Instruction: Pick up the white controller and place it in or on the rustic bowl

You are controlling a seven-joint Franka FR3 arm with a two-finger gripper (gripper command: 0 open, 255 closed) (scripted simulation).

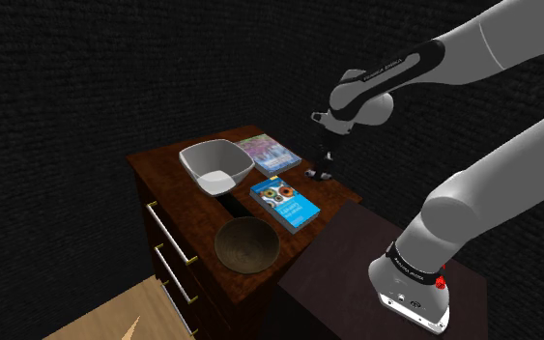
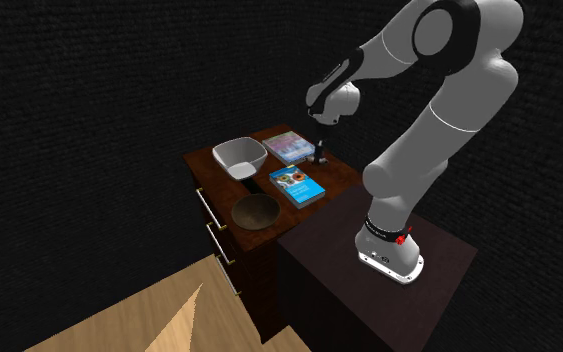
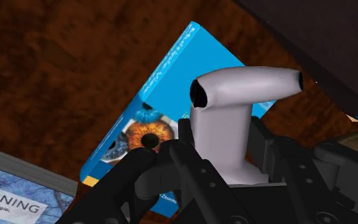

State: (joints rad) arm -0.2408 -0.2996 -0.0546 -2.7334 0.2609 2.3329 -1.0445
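The black gripper point(image 3: 215, 167) had its fingers point(image 3: 136, 168) clamped on the handle of the white controller point(image 3: 225, 130). It was low over the wooden dresser point(image 1: 158, 162), close beside the blue book point(image 3: 149, 124) (the one with an eye on its cover). The brown rustic bowl point(image 1: 246, 243) sat toward the dresser's near end in the shoulder view, its bare inside facing up, well apart from the controller. A white squarish bowl point(image 1: 214, 162) stood behind it, beside a second book point(image 1: 268, 153).
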